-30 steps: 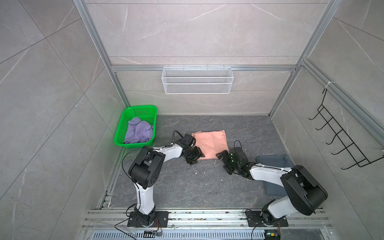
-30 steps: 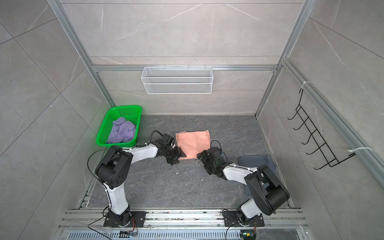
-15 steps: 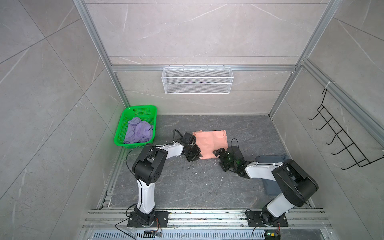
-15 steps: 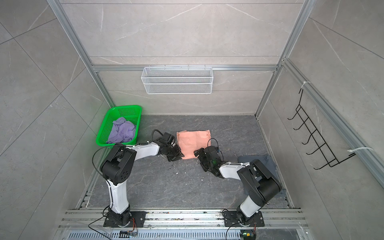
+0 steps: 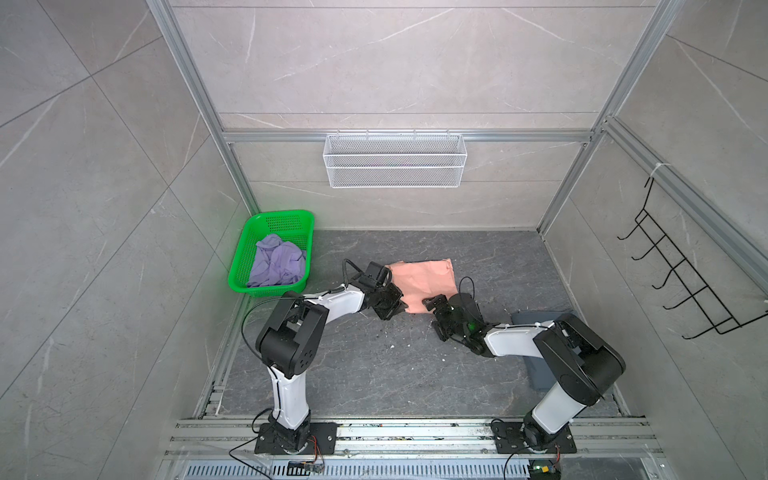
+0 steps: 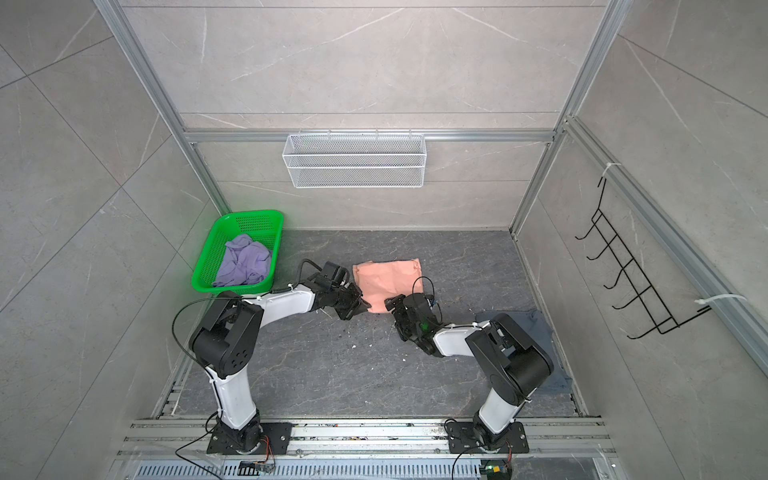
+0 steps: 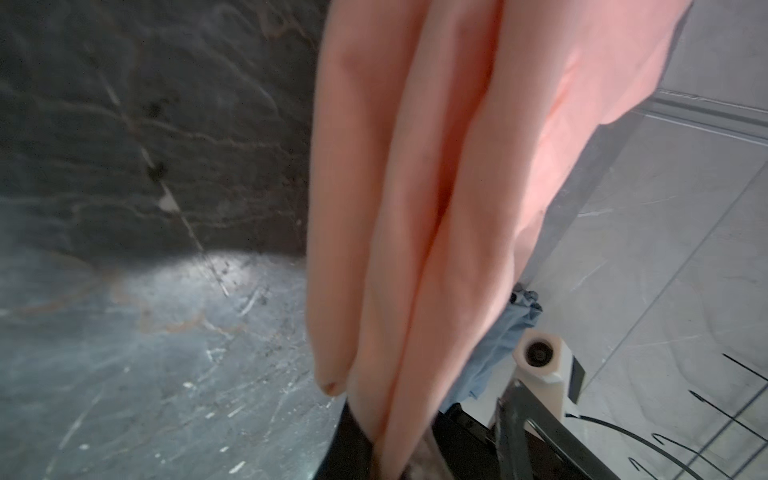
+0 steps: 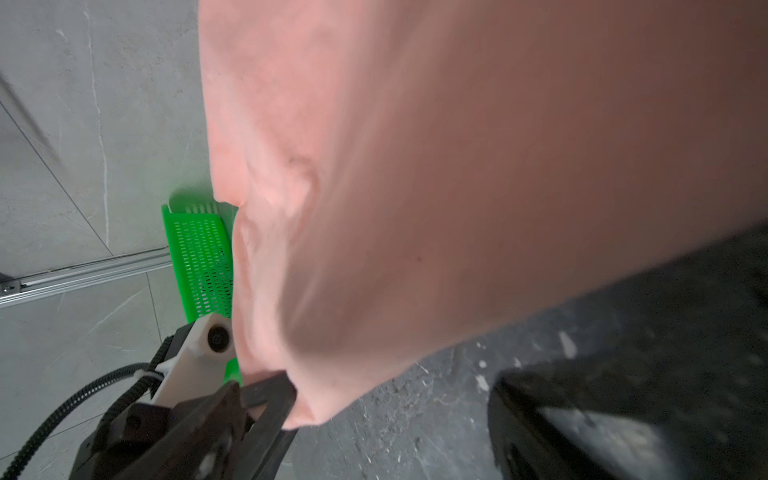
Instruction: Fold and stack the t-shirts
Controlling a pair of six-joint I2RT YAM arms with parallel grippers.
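Observation:
The peach-pink t-shirt (image 5: 422,284) (image 6: 388,282) lies folded flat on the dark floor in both top views. My left gripper (image 5: 400,307) (image 6: 365,306) is shut on its near left corner. In the left wrist view the peach folds (image 7: 415,208) run up out of the shut left gripper (image 7: 390,461). My right gripper (image 5: 434,316) (image 8: 395,411) is open at the near right corner, where the peach cloth (image 8: 457,166) touches one finger (image 8: 266,399). A crumpled lavender t-shirt (image 5: 276,264) lies in the basket. The slate blue-grey t-shirt (image 6: 538,328) lies under my right arm.
The green basket (image 5: 305,218) (image 8: 199,257) stands at the back left against the wall. A white wire shelf (image 5: 395,160) hangs on the back wall and black hooks (image 5: 681,282) on the right wall. White specks dot the floor (image 5: 374,374) in front.
My left gripper has shut on the near left corner of the peach-pink t-shirt. My right gripper has moved in to the near right corner, jaws still wide.

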